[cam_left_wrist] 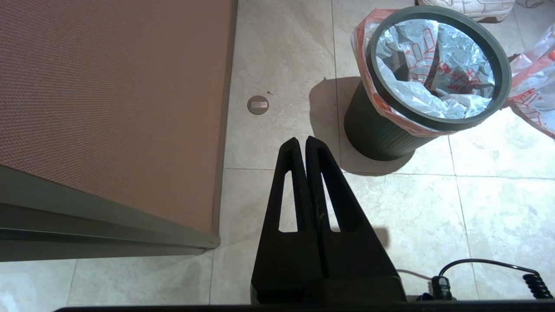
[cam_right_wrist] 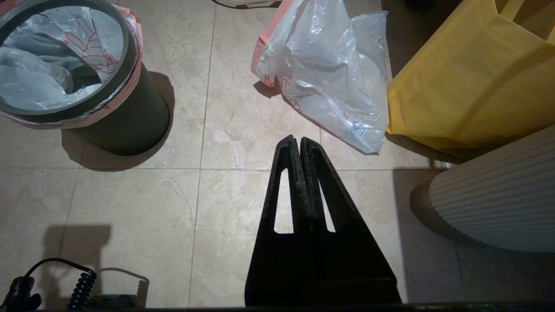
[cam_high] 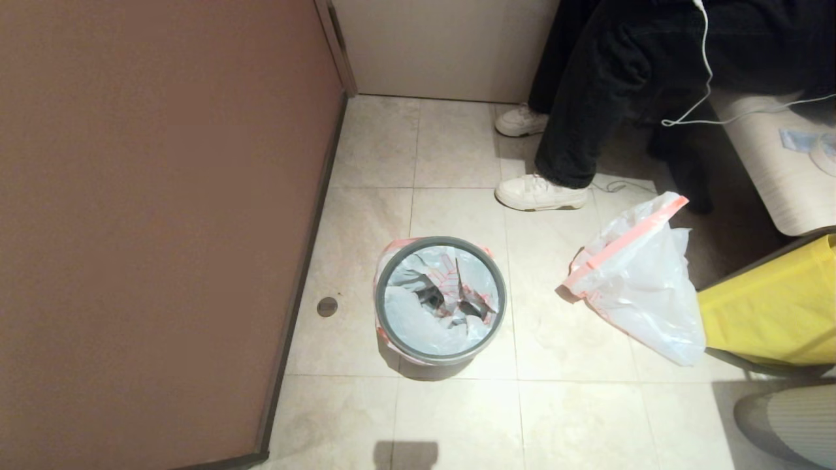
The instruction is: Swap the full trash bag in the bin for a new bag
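The black bin stands mid-floor, its grey hoop clamping a translucent white bag, the new bag, whose pink-red band folds out under the hoop. That bag sags inward with red print and a dark gap; no bottles show. To the bin's right the full trash bag lies bulging on the tiles against a yellow bag, a bluish shape showing through its low end. My left gripper hovers shut and empty short of the bin. My right gripper hovers shut and empty near the floor bag.
A brown partition walls the left side. A seated person's legs and white shoes are behind the bin. The yellow bag and a ribbed white object crowd the right. A round floor cap lies by the partition.
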Robot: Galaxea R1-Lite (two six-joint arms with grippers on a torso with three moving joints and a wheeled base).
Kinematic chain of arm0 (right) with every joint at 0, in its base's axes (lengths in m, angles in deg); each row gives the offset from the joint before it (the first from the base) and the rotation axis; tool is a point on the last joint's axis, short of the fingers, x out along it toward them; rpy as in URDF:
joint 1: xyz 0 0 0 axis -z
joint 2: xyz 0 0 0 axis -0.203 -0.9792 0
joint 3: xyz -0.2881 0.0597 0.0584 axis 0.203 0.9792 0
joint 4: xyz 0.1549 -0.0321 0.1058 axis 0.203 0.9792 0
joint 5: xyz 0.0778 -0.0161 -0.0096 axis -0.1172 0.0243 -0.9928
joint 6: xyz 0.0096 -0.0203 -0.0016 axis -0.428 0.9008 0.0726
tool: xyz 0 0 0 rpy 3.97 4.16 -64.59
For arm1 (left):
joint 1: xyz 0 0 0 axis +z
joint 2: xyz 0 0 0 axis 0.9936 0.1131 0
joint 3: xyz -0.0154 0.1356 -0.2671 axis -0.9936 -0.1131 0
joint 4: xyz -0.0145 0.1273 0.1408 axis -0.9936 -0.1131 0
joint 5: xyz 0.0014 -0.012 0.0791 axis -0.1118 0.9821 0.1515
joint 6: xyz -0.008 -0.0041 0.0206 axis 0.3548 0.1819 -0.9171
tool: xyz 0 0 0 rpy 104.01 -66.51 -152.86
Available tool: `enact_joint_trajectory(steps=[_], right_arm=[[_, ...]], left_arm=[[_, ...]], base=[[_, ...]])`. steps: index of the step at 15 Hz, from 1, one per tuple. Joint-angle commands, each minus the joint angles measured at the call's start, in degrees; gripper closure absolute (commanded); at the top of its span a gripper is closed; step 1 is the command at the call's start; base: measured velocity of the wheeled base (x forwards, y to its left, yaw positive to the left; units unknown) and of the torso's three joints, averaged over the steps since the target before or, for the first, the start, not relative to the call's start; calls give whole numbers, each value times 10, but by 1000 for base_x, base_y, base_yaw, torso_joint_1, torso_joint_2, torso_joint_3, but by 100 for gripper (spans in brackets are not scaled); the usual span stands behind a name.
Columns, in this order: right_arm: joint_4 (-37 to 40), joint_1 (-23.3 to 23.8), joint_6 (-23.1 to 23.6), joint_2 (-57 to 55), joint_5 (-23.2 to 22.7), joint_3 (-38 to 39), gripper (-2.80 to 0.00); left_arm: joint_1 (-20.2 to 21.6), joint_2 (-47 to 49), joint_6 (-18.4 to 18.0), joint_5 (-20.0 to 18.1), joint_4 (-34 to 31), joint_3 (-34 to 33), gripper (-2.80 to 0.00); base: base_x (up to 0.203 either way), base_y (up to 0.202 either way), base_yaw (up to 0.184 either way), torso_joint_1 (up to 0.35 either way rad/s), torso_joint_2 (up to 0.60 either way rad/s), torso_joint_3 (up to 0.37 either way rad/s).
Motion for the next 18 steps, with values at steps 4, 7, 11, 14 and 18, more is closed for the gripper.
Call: enact_joint_trajectory(steps=[4,7,11,14,18], right_arm=[[0,0,0,-1,0,0,0],[0,0,1,-1,0,0,0],[-1,0,2,-1,-1,0,0],[0,0,-1,-1,1,0,0],[3,0,1,-1,-1,0,0]], left_arm=[[4,2,-1,8,0,0,0],[4,2,-36,9,-1,-1,0],[4,2,-71,-2,-28,-1,0],[4,2,-67,-3,-32,1,0],[4,2,-62,-2,-31,0,0]], base=[[0,0,0,0,0,0],[0,0,0,0,0,0],[0,0,0,0,0,0],[0,0,0,0,0,0],[0,0,0,0,0,0]])
